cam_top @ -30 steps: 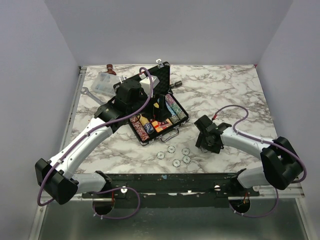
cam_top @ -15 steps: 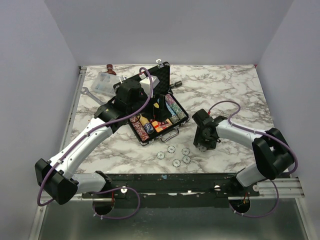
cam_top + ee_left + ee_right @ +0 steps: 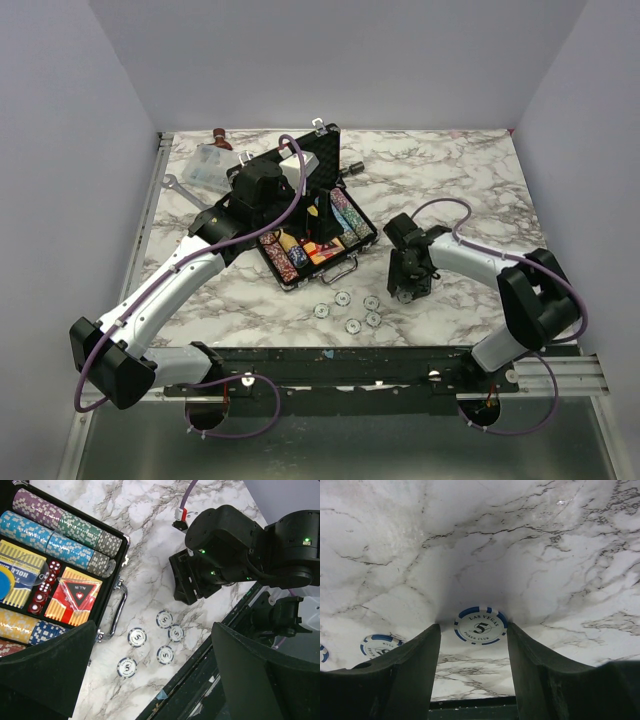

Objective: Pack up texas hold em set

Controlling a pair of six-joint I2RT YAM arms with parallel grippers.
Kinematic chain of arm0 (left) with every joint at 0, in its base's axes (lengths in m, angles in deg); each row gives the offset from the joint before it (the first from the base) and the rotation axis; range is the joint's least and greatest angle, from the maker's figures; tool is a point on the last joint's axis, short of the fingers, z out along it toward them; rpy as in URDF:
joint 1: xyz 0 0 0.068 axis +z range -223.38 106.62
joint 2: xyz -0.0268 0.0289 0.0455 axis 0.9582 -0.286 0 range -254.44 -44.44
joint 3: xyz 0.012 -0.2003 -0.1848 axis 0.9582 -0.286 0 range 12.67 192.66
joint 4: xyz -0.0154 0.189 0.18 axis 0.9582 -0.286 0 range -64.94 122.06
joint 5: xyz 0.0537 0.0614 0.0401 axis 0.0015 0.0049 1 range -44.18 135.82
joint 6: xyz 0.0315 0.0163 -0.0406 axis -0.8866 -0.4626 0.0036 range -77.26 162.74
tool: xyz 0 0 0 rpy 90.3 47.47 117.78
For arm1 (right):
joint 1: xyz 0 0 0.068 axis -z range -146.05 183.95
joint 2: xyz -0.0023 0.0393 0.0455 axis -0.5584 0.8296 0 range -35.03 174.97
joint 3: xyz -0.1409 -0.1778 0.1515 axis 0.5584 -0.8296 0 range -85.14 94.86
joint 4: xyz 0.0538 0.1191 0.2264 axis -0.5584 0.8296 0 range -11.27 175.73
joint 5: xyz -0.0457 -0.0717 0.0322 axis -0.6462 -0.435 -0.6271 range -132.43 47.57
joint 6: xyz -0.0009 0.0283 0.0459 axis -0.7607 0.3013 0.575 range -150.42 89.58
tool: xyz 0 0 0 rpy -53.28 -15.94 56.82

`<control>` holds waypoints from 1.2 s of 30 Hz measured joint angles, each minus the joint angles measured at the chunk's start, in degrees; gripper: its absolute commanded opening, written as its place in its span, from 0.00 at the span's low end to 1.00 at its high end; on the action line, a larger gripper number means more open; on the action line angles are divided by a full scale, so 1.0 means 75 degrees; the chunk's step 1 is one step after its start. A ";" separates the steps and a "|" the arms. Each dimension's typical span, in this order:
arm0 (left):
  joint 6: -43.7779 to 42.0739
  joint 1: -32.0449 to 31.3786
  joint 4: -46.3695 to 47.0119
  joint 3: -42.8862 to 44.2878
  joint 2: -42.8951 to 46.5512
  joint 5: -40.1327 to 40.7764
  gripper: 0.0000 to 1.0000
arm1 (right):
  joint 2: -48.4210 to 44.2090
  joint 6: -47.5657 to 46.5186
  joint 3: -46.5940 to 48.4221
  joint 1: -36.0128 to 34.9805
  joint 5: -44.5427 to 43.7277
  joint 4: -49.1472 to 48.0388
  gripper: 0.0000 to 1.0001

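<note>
The black briefcase [image 3: 300, 160] lies open at the table's middle back with its lid up. It holds chip rows [image 3: 60, 535], red-yellow card boxes [image 3: 75, 597], red dice and a blue disc [image 3: 4, 582]. My left gripper [image 3: 320, 215] hovers over the case, open and empty [image 3: 152, 630]. Several loose pale chips [image 3: 352, 325] lie on the marble in front of the case [image 3: 137, 636]. My right gripper [image 3: 404, 290] points down at the table just right of them. It is open, with one flat chip [image 3: 481, 625] lying between its fingertips [image 3: 472, 627].
A clear plastic box [image 3: 205, 165] and a silver wrench [image 3: 178, 188] lie at the back left. A small black piece [image 3: 355, 167] sits right of the lid. The table's black front rail [image 3: 200, 665] runs close in front of the loose chips.
My right gripper has moved left toward the loose chips. The left arm and the case have not moved.
</note>
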 measured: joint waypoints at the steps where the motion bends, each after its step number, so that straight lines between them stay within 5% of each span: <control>1: 0.0000 0.0000 0.0000 0.0000 0.0000 0.0000 0.98 | 0.0055 -0.0058 0.0047 0.0006 0.0044 0.0032 0.55; 20: -0.0003 -0.0015 -0.0003 0.0000 0.0000 -0.0003 0.98 | 0.1169 -0.0580 0.0994 0.0262 0.0592 0.0877 0.37; 36: -0.0003 -0.0012 -0.0003 0.0000 -0.0003 -0.0032 0.98 | 0.0769 -0.0507 0.1043 0.0052 0.0600 0.0787 0.33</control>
